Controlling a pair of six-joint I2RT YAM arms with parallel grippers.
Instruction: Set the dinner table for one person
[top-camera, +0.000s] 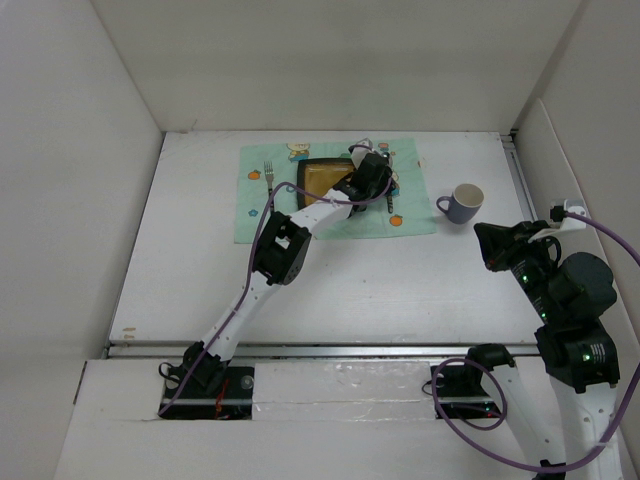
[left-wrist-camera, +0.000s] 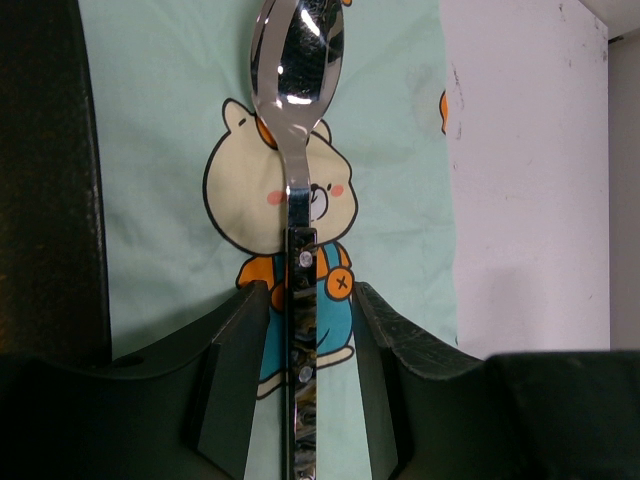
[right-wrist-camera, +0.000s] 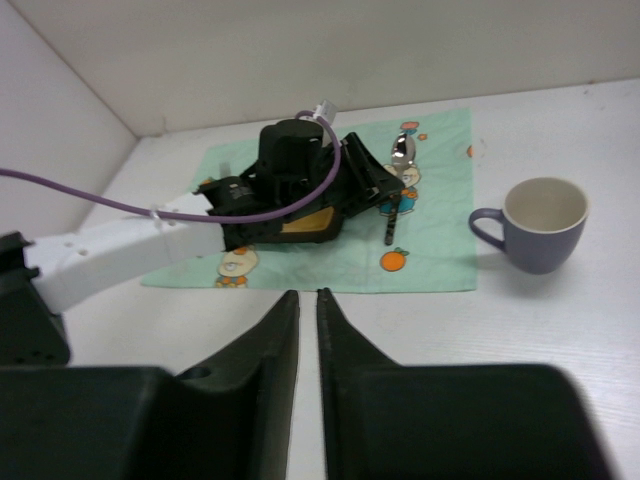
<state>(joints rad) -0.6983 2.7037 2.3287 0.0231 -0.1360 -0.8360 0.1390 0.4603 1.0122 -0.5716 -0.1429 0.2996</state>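
Tabletop (top-camera: 330, 290): large matte white rectangle, carrying every item.
Placemat (top-camera: 415, 222): mint-green cloth with cartoon print, lying flat at the far centre.
Plate (top-camera: 318, 176): square, amber-brown, on the placemat.
Fork (top-camera: 268, 176): metal, left of the plate.
Spoon (left-wrist-camera: 298, 120): polished steel bowl, patterned handle, flat on the placemat.
Left gripper (left-wrist-camera: 308, 330): fingers spread, straddling the spoon handle without touching.
Mug (right-wrist-camera: 540, 224): lavender, cream inside, right of the placemat.
Right gripper (right-wrist-camera: 308, 330): dark fingers nearly together, holding nothing.

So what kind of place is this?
Probably a robot test booth, not a real dining room: plain white walls box in a white table, with two robot arms bolted on.
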